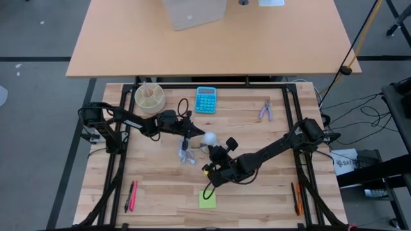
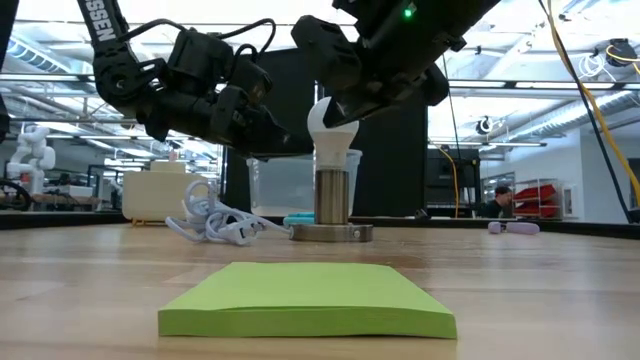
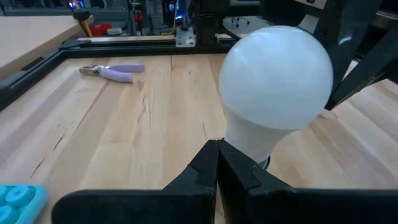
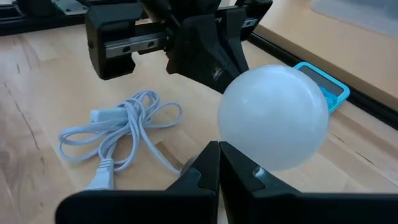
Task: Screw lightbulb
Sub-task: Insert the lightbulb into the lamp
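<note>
Lightbulb upright in its socket mid-counter, both tools closed beside it.

From the left, the left tool (image 1: pixel 191 131) reaches in with its fingers pressed together, gripping nothing, its tips just beside the lightbulb (image 1: pixel 209 138). A coiled white cord (image 1: pixel 185 154) lies on the counter (image 1: pixel 257 192) just near of it. The lightbulb stands in a metal socket (image 2: pixel 331 198). The right tool (image 1: pixel 217 153) comes in from the right, fingers likewise fully closed and empty, at the bulb's near side.

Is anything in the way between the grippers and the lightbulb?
Nothing visible is. The lightbulb stands upright in its socket, with the shut left gripper and the shut right gripper right beside it on opposite sides.
</note>
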